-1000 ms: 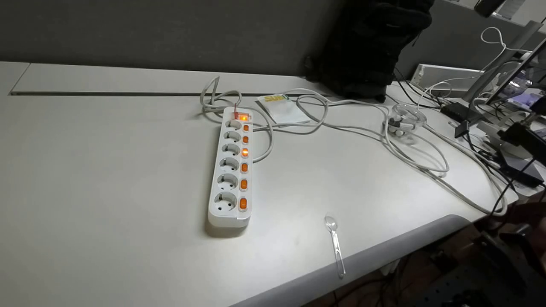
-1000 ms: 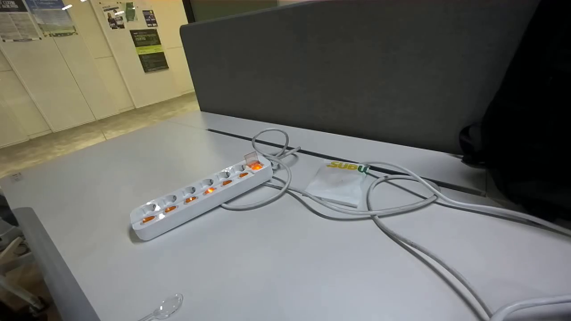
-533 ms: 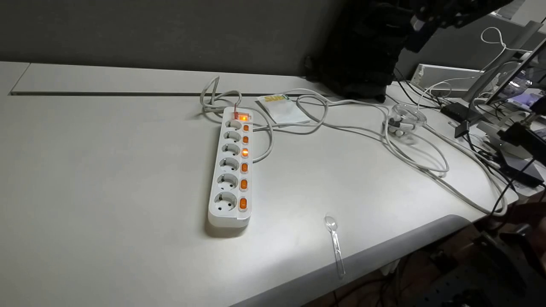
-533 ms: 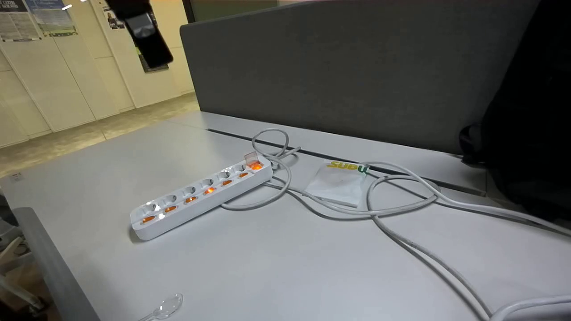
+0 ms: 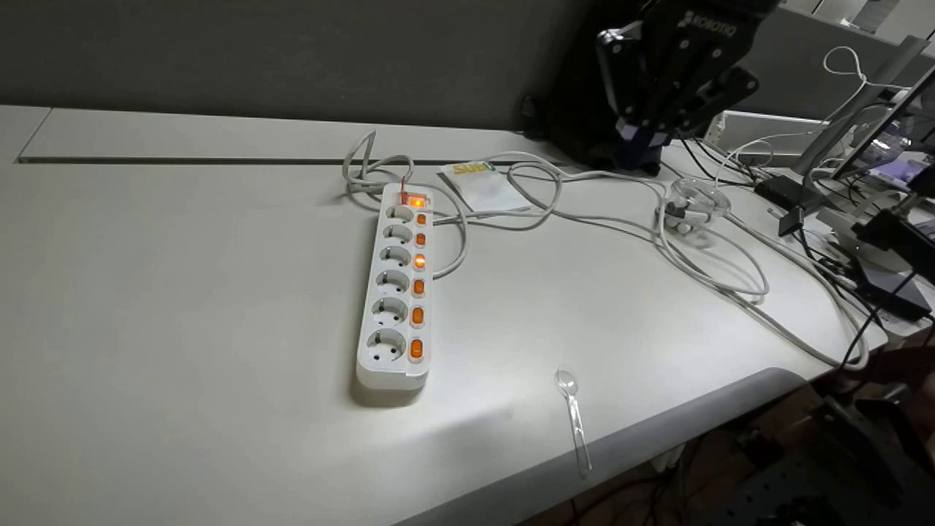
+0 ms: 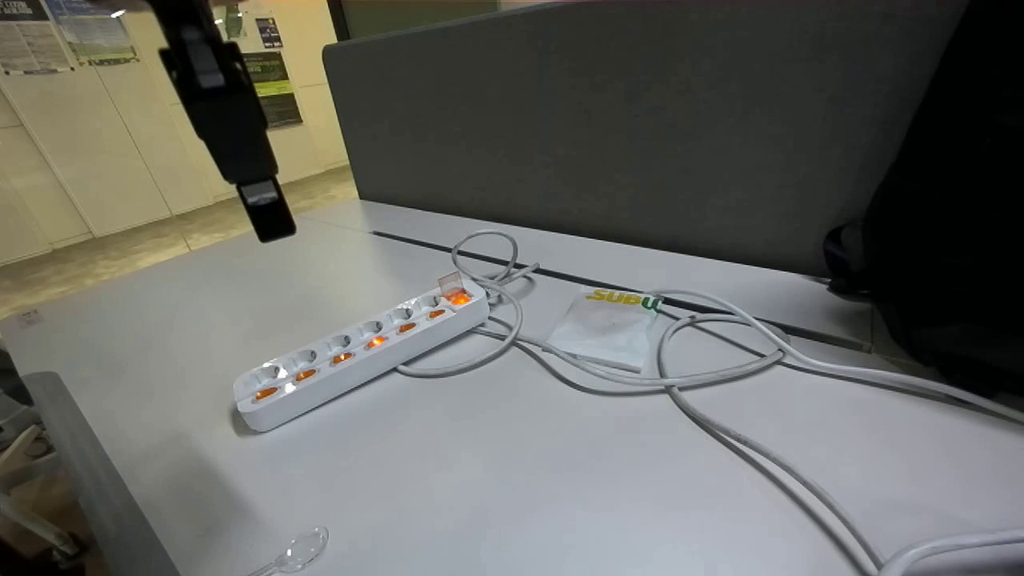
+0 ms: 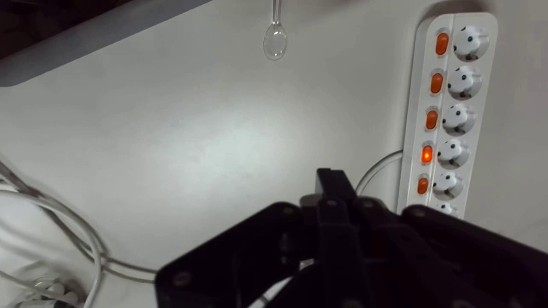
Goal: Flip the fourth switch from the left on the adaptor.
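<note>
A long white plastic power strip with six round sockets (image 5: 386, 346), the adaptor (image 5: 401, 270), lies on the pale grey tabletop (image 5: 182, 292), running from near to far, left of the middle in an exterior view; along its right edge sits a row of small orange rocker switches (image 5: 418, 287), the fourth from the near end glowing; a larger orange switch (image 5: 417, 202) at the far end also glows, a see-through flap (image 6: 450, 283) raised beside it; white cables (image 5: 465, 237) loop about that far end and trail off to the right, past a flat white paper packet (image 6: 608, 330) with yellow and green lettering; farther right is a round clear plastic container (image 5: 712, 191); a clear plastic spoon (image 5: 573, 420) lies near and right, well apart from the adaptor; a bulky black backpack (image 6: 944, 264) stands far right against a dark grey partition (image 5: 256, 58).

The black robotic hand (image 7: 335, 182) hangs in the air, apart from the adaptor; in the wrist view its fingers (image 7: 343, 188) lie side by side, tips together, and its dark body hides the adaptor's far end; in an exterior view it stands in front of the backpack.
</note>
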`<state>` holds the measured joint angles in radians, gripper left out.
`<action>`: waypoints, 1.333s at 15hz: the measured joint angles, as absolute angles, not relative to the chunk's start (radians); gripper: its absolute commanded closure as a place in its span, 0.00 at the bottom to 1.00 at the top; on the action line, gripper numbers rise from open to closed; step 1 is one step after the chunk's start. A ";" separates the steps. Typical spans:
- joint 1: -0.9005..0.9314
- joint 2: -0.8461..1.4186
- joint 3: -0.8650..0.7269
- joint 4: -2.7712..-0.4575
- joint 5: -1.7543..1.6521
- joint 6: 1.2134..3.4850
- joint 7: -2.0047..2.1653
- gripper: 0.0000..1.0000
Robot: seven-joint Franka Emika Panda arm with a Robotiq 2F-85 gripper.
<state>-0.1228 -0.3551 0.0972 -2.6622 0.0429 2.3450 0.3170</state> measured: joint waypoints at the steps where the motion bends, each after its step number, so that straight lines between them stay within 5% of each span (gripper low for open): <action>1: -0.106 -0.327 0.099 -2.651 0.049 2.345 0.317 1.00; 14: -0.079 -0.285 0.091 -2.634 0.057 2.351 0.313 1.00; 20: -0.068 -0.168 0.107 -2.619 0.029 2.537 0.349 1.00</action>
